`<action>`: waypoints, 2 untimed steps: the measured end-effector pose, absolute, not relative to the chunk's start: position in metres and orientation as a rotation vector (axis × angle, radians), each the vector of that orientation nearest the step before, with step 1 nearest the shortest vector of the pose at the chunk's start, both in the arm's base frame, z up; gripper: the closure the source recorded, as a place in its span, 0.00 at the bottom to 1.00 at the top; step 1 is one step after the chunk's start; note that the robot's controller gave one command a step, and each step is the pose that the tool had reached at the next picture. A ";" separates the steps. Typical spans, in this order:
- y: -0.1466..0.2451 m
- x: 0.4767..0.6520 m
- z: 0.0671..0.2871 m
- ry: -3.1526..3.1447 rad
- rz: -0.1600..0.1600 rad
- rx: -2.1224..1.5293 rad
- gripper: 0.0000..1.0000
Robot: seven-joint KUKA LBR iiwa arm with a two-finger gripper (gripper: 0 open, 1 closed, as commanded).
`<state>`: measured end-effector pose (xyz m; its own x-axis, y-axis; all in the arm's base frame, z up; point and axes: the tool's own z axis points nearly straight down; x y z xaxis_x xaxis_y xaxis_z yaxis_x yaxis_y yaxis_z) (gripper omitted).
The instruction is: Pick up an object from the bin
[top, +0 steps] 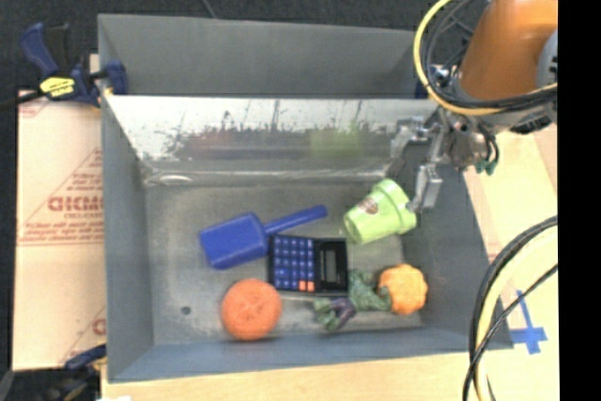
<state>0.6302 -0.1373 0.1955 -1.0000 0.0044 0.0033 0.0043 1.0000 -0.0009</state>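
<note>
My gripper (411, 183) hangs at the bin's right side, near the back wall, with its two fingers spread open. Just below and left of it a light green cup (379, 214) lies on its side. One finger stands close by the cup's upper right edge; nothing sits between the fingers. A blue calculator (308, 264) with a dark screen lies left of and below the cup.
A blue scoop (246, 238) lies left of the calculator, its handle pointing right. Along the front wall sit an orange ball (252, 308), a green and purple toy (349, 300) and a yellow-orange fruit (404, 288). The arm's orange cover and cables hang over the right rim.
</note>
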 end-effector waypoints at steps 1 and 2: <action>-0.136 0.632 0.201 -3.147 0.003 0.000 0.00; -0.146 0.630 0.090 -3.136 0.008 0.335 0.00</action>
